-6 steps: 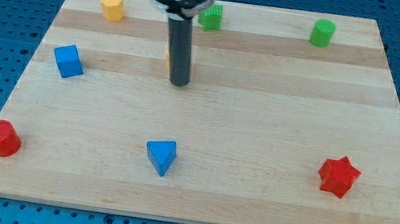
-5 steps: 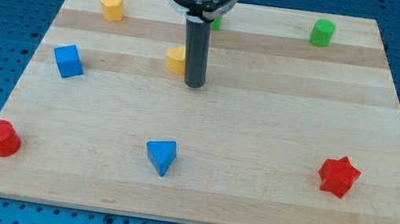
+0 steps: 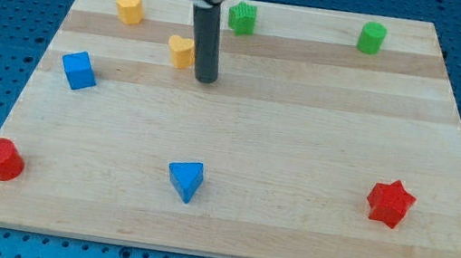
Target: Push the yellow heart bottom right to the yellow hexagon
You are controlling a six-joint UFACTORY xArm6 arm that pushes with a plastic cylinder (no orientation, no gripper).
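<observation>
The yellow heart [image 3: 181, 51] lies on the wooden board [image 3: 299, 158] in its upper left part. My tip [image 3: 206, 79] is at the heart's right side, touching or nearly touching it; the rod hides the heart's right edge. The yellow hexagon [image 3: 129, 8] sits near the board's top left corner, up and to the left of the heart, a short way apart from it.
A blue cube [image 3: 79, 70] lies left of the heart. A green block [image 3: 242, 18] and a green cylinder [image 3: 371, 37] sit along the top edge. A blue triangle [image 3: 186, 180], a red cylinder [image 3: 2, 159] and a red star [image 3: 390, 203] lie lower down.
My tip swung right, then back left and slightly up. The yellow heart slid up and to the left, closer to the yellow hexagon.
</observation>
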